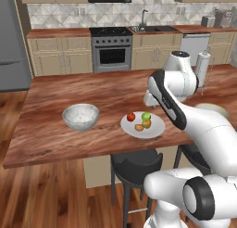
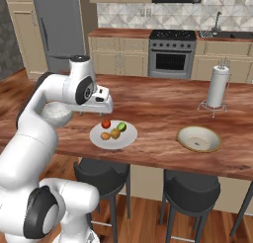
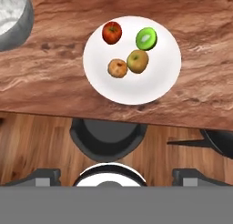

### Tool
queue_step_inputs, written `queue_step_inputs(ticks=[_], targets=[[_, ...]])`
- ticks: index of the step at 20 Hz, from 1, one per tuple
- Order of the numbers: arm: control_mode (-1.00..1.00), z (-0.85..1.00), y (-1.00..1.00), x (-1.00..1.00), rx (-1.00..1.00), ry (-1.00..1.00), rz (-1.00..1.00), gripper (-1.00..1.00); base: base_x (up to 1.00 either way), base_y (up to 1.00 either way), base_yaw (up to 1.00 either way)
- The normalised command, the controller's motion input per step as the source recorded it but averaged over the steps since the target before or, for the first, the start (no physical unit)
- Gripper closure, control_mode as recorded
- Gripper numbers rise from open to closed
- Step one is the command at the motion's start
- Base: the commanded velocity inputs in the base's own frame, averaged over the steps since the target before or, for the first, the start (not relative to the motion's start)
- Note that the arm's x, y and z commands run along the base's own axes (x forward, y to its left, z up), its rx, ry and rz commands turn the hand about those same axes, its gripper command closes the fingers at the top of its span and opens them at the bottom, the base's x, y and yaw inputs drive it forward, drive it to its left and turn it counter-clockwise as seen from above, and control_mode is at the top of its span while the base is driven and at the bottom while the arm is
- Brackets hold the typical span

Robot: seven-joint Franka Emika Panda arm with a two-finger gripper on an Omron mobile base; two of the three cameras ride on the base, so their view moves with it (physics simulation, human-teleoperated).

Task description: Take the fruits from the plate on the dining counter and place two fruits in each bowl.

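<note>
The white plate [image 1: 155, 129] [image 2: 124, 139] [image 3: 154, 84] lies near the front edge of the dining counter [image 1: 51, 129] [image 2: 158, 108] [image 3: 54, 73]. On it sit a red fruit [image 3: 112, 32], a bright green one [image 3: 146, 38], a yellow-green one [image 3: 137, 61] and an orange one [image 3: 118, 68]. My gripper [image 2: 102, 108] [image 3: 116, 176] hovers open above the plate's near side, empty, fingertips [image 3: 43, 175] wide apart. The grey speckled bowl [image 1: 80, 116] [image 3: 11, 18] stands left of the plate. The pale beige bowl [image 2: 198, 139] rests to the right, partly behind my arm in the left base view.
A paper towel holder [image 2: 217, 86] [image 1: 202, 69] stands at the counter's far right. Dark stools [image 1: 134, 164] [image 2: 190, 190] [image 3: 108, 136] are tucked under the front edge. The stove [image 1: 111, 48] and cabinets line the back wall.
</note>
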Motion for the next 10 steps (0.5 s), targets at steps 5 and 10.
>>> queue_step_inputs(ticks=[5, 10], targets=[[-1.00, -0.54, -0.10, 0.18, 0.00, 0.00, 0.00, -1.00, 0.00, 0.00, 0.00], [-1.00, -0.46, -0.01, 0.36, 0.00, -0.01, 0.00, -1.00, 0.00, 0.00, 0.00]])
